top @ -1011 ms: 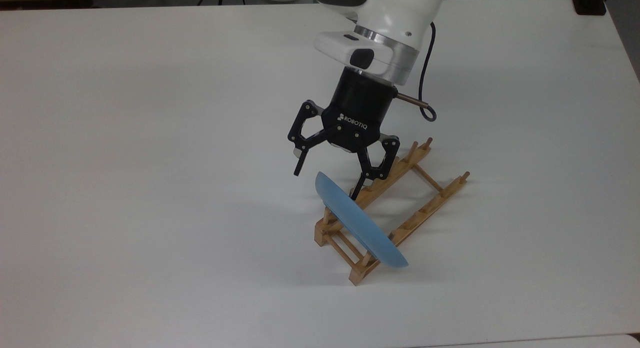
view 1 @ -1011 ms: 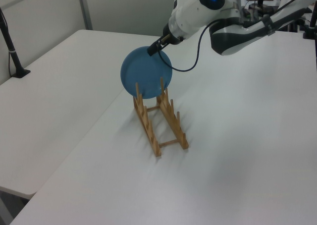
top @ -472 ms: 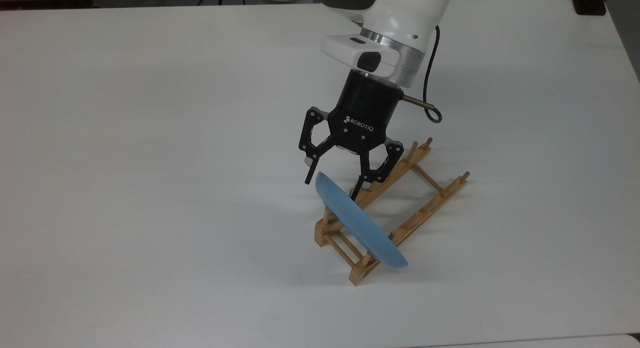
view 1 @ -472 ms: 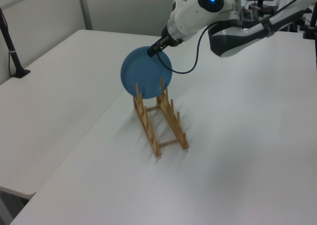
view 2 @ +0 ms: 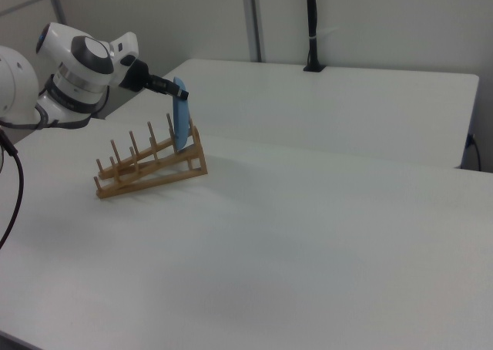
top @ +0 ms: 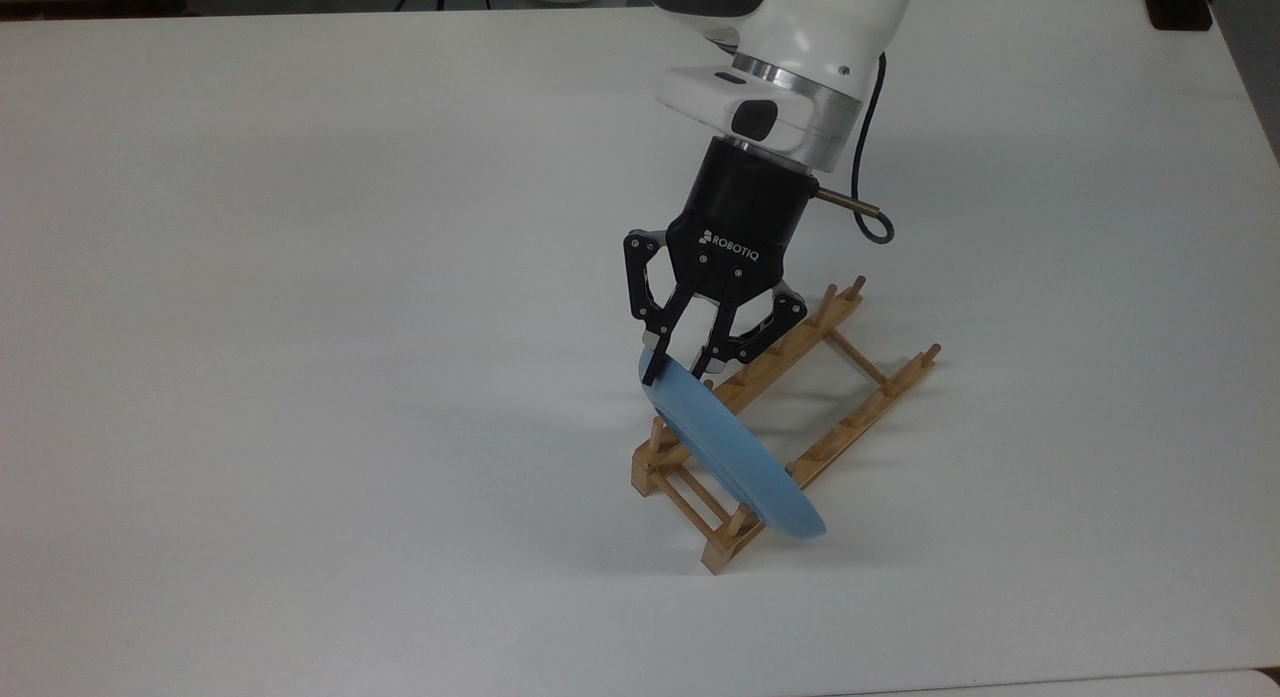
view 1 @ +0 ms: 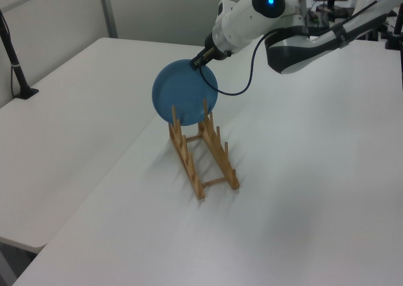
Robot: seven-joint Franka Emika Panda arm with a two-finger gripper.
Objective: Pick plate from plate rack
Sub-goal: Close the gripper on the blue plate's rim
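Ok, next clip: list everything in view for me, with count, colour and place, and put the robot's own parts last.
plate: one, light blue, standing on edge in the plate rack at the end nearest the top view's bottom.
plate rack: one, light-brown wood, two rails with upright pegs, on the table right of centre in the top view.
table: one, white, under the rack.
second table: one, white, behind the first in the right view.
black post: one, at the far edge of the second table in the right view.
arm: one, white, with a black cable, coming in from the top view's top.
tool: one, black, closing on the plate's upper rim.
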